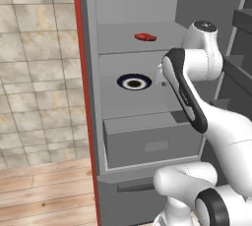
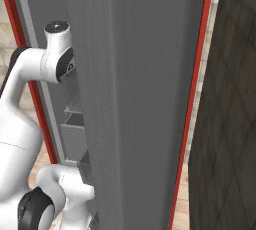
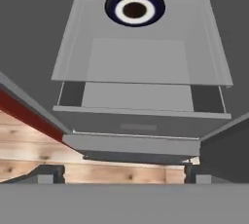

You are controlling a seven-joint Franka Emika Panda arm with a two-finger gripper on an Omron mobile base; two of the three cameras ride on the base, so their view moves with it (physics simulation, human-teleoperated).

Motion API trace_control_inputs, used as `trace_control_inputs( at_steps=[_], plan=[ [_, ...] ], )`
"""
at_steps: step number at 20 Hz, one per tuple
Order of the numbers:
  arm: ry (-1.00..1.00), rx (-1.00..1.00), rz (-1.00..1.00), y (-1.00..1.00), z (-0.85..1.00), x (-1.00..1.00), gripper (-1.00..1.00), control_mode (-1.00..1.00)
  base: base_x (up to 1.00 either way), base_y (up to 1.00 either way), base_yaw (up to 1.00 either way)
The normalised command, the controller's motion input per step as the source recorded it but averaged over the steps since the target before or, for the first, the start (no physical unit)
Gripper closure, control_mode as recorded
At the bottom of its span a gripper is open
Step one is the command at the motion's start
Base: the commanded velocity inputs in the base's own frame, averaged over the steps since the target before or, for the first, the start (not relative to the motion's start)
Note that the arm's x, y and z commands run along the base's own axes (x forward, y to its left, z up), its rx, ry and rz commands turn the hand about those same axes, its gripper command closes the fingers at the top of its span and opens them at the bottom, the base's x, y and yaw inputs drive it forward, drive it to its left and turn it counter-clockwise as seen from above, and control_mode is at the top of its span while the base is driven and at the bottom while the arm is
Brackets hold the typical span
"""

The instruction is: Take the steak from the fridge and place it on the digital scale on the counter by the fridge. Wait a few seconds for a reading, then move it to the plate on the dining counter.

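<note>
steak (image 1: pixel 145 37) lies on the fridge (image 1: pixel 138 122) shelf above the dish (image 1: pixel 134 82). we judge it light, soft, slippery; pinch across its short width. hand (image 3: pixel 124 177) looks wide, empty.

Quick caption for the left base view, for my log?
Arm reaching into the open fridge; steak on upper shelf, plate on the shelf below.

Grey fridge (image 1: pixel 93 122) shelves: steak (image 1: pixel 145 37) above, round dark dish (image 1: pixel 134 82) below
</note>
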Motion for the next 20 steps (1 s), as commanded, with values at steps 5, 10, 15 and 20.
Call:
trace_control_inputs(
  at_steps=[5, 10, 15, 20],
  plan=[
    [-0.21, 0.00, 0.00, 0.00, 0.70, 0.00, -1.00, -1.00, 0.00, 0.00, 0.00],
    [-0.13, 0.00, 0.00, 0.00, 0.62, 0.11, -1.00, -1.00, 0.00, 0.00, 0.00],
    [-0.05, 0.00, 0.00, 0.00, 0.43, 0.47, -1.00, -1.00, 0.00, 0.00, 0.00],
    [-0.01, 0.00, 0.00, 0.00, 0.24, 0.60, -1.00, -1.00, 0.00, 0.00, 0.00]
  ],
)
